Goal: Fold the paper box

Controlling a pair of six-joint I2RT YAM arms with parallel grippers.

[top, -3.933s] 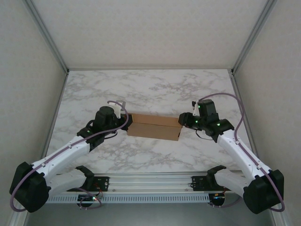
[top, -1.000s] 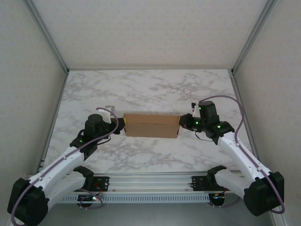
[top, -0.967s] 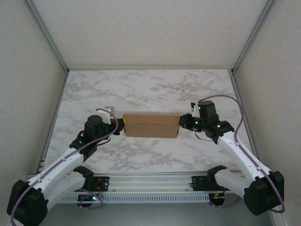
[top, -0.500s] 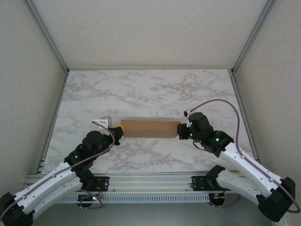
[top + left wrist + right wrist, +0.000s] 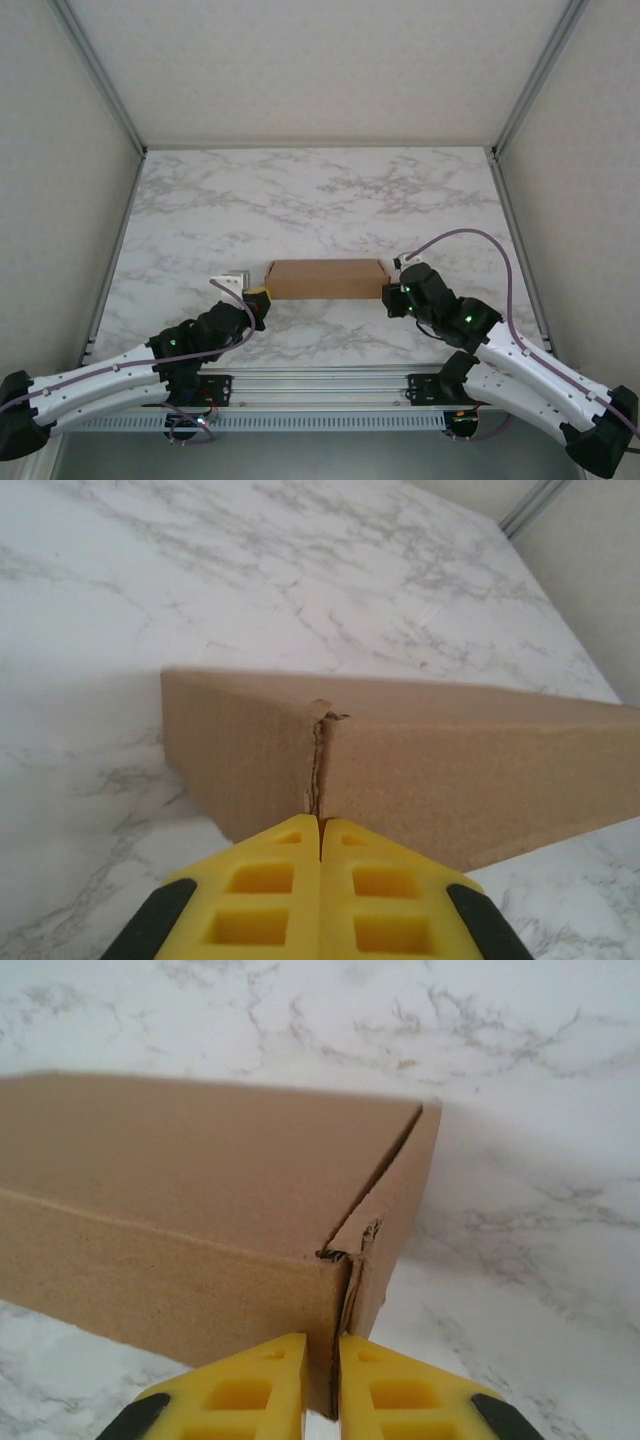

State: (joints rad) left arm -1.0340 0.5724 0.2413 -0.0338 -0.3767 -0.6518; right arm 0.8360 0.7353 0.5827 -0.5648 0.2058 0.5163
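The paper box point(image 5: 325, 279) is a closed, shallow brown cardboard box held up above the marble table between my two grippers, long side across the view. My left gripper point(image 5: 259, 296) sits at its near left corner. In the left wrist view its yellow fingertips point(image 5: 320, 825) are shut together with nothing between them, touching the corner seam of the paper box point(image 5: 450, 770). My right gripper point(image 5: 389, 296) is at the near right corner. There its fingers point(image 5: 322, 1345) are shut on the upright corner edge of the paper box point(image 5: 180, 1160), where the cardboard is slightly torn.
The marble table point(image 5: 320, 200) stretches bare behind the box to the back wall. An aluminium rail point(image 5: 320, 385) with both arm bases runs along the near edge. Metal frame posts point(image 5: 120, 110) stand along both sides.
Both arms have drawn back and lowered toward the near edge. The box has come slightly nearer, still held up between the grippers. The left gripper has shut fully.
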